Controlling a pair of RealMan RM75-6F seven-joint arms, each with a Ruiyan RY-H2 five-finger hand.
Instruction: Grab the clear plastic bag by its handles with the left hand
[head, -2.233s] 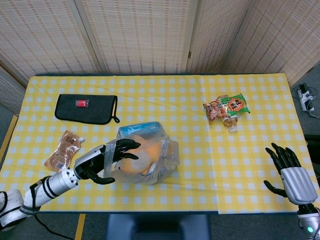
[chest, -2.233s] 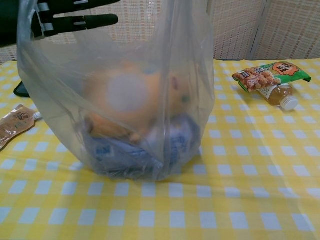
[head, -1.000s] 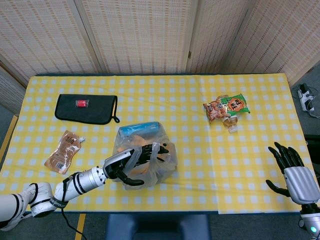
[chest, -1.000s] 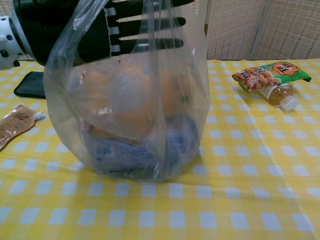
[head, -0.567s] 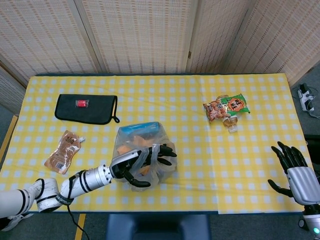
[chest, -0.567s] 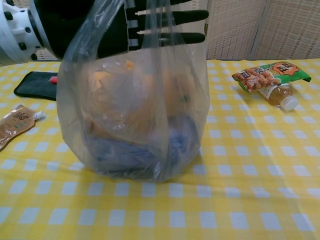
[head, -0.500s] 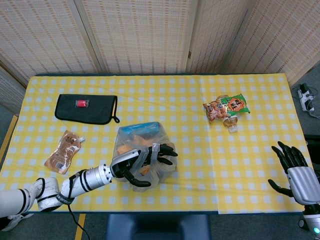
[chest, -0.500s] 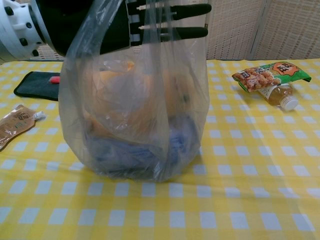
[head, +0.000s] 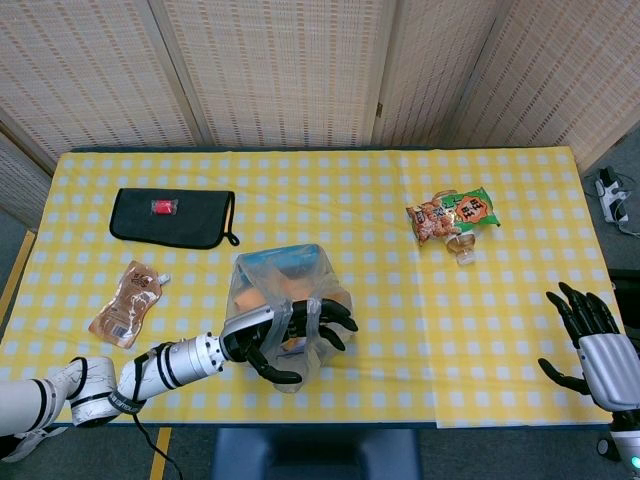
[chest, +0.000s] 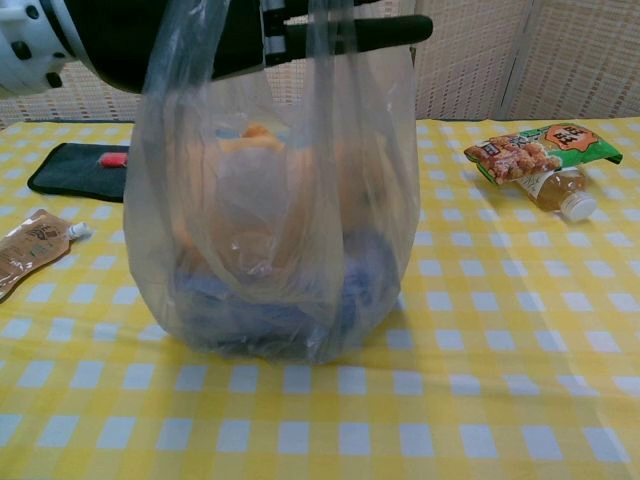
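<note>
Clear plastic bag stands upright, holding orange, possibly fruit-like, contents.

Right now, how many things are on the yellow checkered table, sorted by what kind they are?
Bags and pouches: 3, the clear plastic bag, the green snack bag, the brown pouch
Bottles: 1, the bottle
Cases: 1, the black case
Other: 1, the small red item
Total: 6

We see the clear plastic bag upright on the yellow checked table, its handles stretched up over our left hand at the top edge; orange and blue contents blurred inside. Right: green snack packet touching a bottle. Left: black pouch, brown sachet
</note>
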